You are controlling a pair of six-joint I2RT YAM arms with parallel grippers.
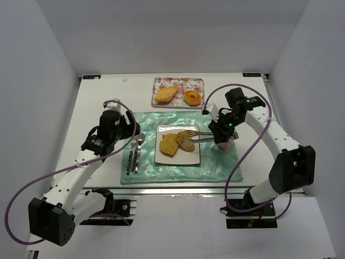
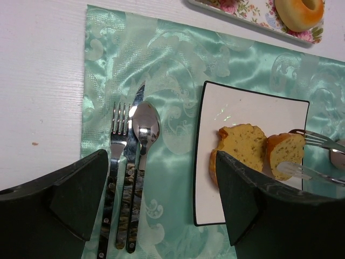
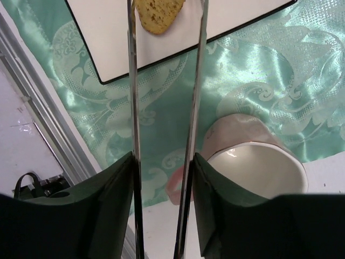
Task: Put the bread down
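Tongs pinched in right gripper, jaws pressed onto both metal arms. Tong tips reach over white plate at bench centre and sit either side of one slice of the bread; grip on it unclear. Second slice touches it on the same plate. Third slice on floral tray at far edge, beside orange ring. Left gripper spread wide, holding nothing, above fork, knife and spoon on left side of green mat. Cup just beside right gripper.
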